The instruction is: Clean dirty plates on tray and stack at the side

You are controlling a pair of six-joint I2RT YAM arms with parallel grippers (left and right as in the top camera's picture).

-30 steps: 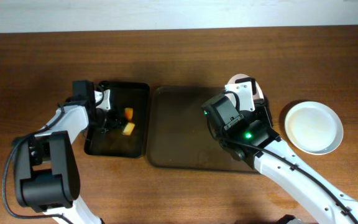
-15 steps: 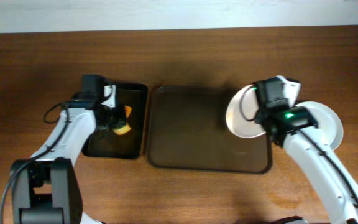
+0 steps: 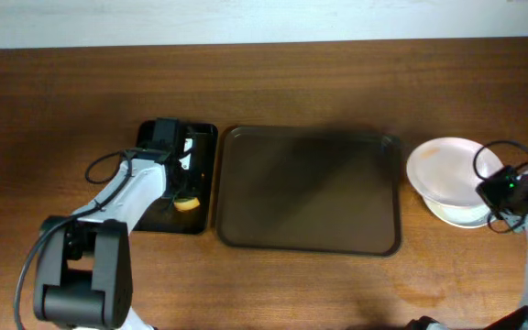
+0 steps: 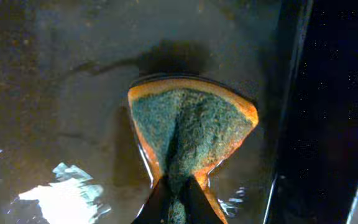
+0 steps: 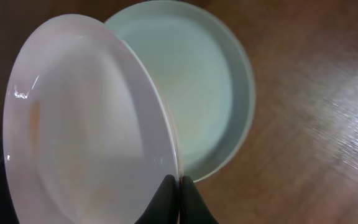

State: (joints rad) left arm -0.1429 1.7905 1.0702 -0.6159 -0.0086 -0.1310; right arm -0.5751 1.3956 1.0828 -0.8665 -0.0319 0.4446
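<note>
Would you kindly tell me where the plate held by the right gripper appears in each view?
Overhead: held plate at far right, past the tray.
Left wrist: not in it; only the sponge shows.
Right wrist: held plate fills the left half, rim pinched at bottom.
Shared landmark: the second plate under it.

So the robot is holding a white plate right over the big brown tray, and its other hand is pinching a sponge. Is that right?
Not quite. The right gripper holds the plate above a second plate, off to the side of the brown tray, not over it; the overhead view shows that. The left gripper is pinching the sponge, as you said.
</note>
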